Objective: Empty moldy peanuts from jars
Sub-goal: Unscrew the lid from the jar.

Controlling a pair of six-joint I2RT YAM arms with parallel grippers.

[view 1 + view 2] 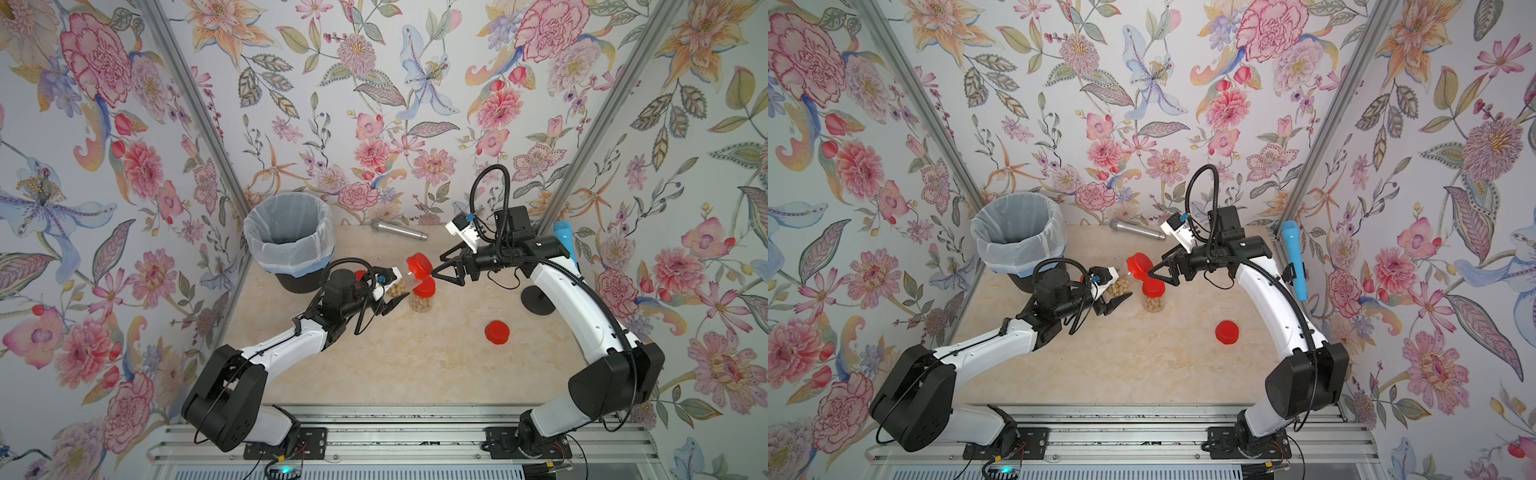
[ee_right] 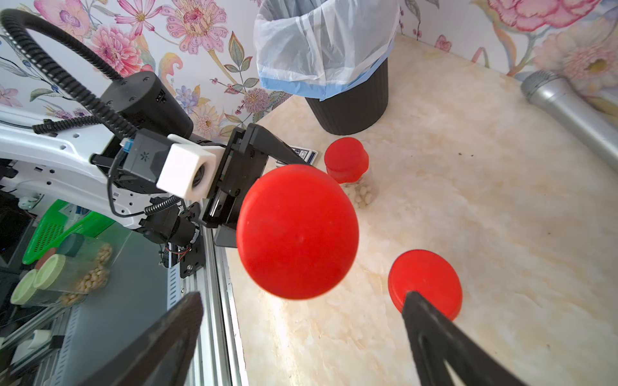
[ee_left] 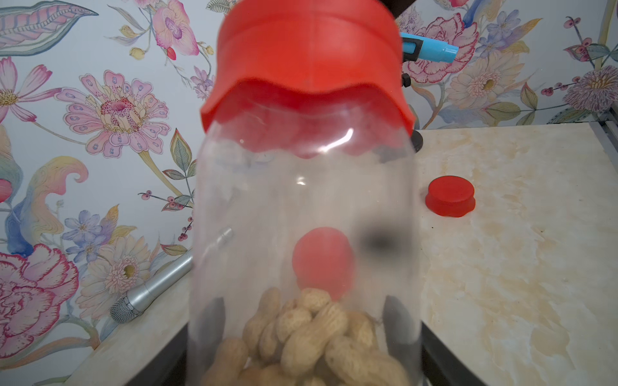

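Note:
My left gripper (image 1: 392, 289) (image 3: 306, 320) is shut on a clear jar (image 1: 395, 287) (image 3: 301, 200), held tilted above the table. Moldy peanuts lie heaped at its gripped end. Its red lid (image 1: 419, 264) (image 2: 297, 230) sits on the neck and faces my right gripper (image 1: 436, 266) (image 2: 302, 302). That gripper is open, its fingers spread just short of the lid and holding nothing. A second lidded jar (image 1: 423, 297) of peanuts stands under the lid. A third jar (image 2: 346, 160) stands by the bin.
A black bin (image 1: 286, 259) (image 2: 351, 100) lined with a white bag stands at the back left. A loose red lid (image 1: 497, 332) (image 3: 450, 197) lies on the marble table. A silver microphone (image 1: 399, 230) lies along the back wall; a blue microphone (image 1: 1293, 259) stands at the right.

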